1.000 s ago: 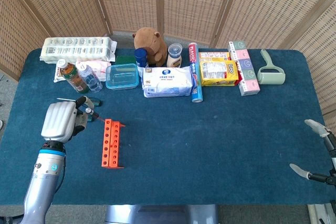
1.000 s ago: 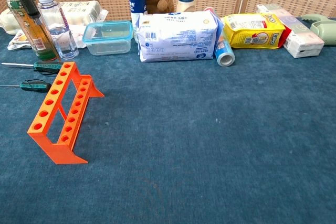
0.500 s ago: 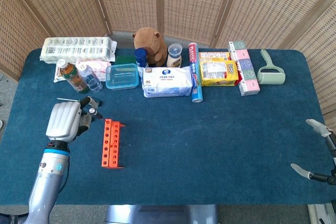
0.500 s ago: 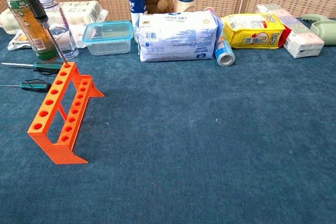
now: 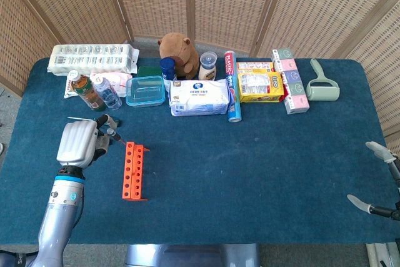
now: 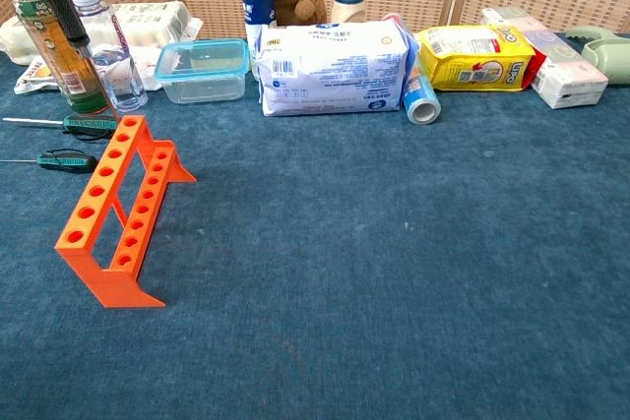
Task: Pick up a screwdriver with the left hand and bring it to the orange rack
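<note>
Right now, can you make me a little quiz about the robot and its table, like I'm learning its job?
1. True or false: the left hand holds a screwdriver above the far end of the orange rack.
2. How many screwdrivers lie on the cloth left of the rack in the chest view? A) none B) two C) five
3. Fill in: the clear box has a ____ lid.

Key: 1 true. 2 B: one and another. 3 blue.
</note>
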Motion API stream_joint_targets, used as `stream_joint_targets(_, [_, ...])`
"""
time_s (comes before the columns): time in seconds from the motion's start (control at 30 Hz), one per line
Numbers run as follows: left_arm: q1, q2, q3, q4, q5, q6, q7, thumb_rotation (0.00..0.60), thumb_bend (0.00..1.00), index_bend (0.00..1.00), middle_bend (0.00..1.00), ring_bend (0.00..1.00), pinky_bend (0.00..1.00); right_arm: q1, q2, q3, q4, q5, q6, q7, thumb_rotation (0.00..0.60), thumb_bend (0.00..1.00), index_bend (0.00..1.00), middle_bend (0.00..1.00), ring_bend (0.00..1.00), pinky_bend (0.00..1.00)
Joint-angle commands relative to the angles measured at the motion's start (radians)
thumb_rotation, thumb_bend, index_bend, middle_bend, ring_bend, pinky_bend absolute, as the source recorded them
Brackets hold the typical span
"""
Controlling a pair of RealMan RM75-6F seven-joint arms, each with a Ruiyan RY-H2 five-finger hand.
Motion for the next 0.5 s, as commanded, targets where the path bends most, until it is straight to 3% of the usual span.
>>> stream_joint_targets(0.03, [-0.001, -0.002, -0.001, 0.001, 0.003, 0.001, -0.003, 0.600, 0.49, 0.51, 1.00, 0.98, 1.00, 0.000, 0.000, 0.000, 0.000, 0.000, 0.000, 0.001, 0.600, 0.07, 0.09, 0.16, 0.14, 0.18])
stream_joint_targets(0.5, [-0.006, -0.006, 0.003, -0.022, 0.014, 0.016, 0.008, 0.600, 0.49, 0.51, 1.00, 0.98, 1.00, -0.001, 0.001, 0.001, 0.001, 0.000, 0.002, 0.006, 0.600, 0.07, 0.09, 0.16, 0.14, 0.18])
